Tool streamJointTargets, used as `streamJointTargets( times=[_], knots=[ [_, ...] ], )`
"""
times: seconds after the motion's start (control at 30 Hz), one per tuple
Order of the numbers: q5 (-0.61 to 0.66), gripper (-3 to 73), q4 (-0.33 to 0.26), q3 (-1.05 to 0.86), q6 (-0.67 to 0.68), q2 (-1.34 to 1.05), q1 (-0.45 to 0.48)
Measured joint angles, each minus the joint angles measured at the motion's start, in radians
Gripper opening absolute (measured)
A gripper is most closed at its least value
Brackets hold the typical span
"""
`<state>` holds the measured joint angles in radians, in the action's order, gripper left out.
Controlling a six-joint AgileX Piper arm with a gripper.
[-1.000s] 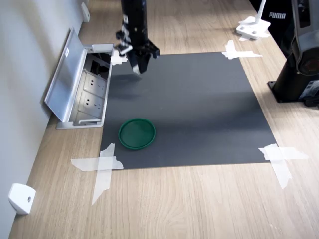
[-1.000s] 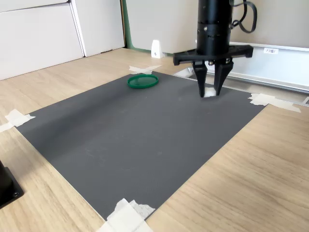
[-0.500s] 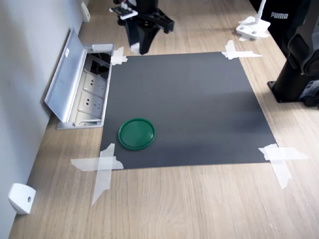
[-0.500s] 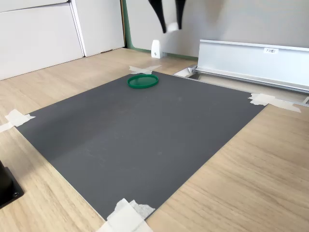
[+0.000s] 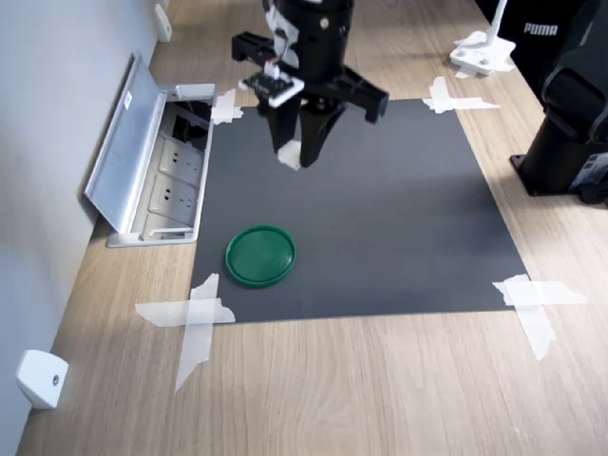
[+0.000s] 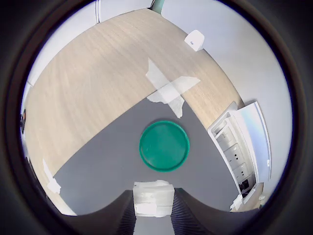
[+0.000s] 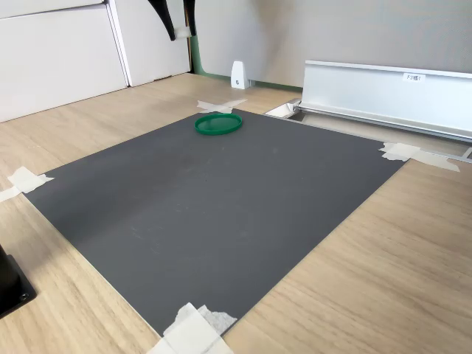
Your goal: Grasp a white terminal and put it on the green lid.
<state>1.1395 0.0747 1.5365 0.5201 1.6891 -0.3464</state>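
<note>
Black jaws clamp the small, boxy white terminal above the matte grey mat, apparently far of the round, rimmed green lid lying flat there.

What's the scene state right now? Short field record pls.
hand: shut on white terminal, raised above the mat
green lid: empty, flat on the dark mat, near the taped corner
terminal vs lid: apart; lid lies ahead of the fingers in the wrist view
socket box: open, beside the mat on the first exterior view's left
task stage: terminal grasped, not yet placed
</note>
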Motion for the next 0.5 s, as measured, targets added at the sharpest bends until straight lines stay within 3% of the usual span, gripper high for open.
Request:
streamJointTargets(
  times=[0.2, 0.5],
  knots=[
    [-0.128, 27.0, 0.056, -0.06, -0.027, 0.076, 0.0],
    [-0.204, 27.0, 0.063, -0.062, -0.026, 0.212, 0.0]
  ],
)
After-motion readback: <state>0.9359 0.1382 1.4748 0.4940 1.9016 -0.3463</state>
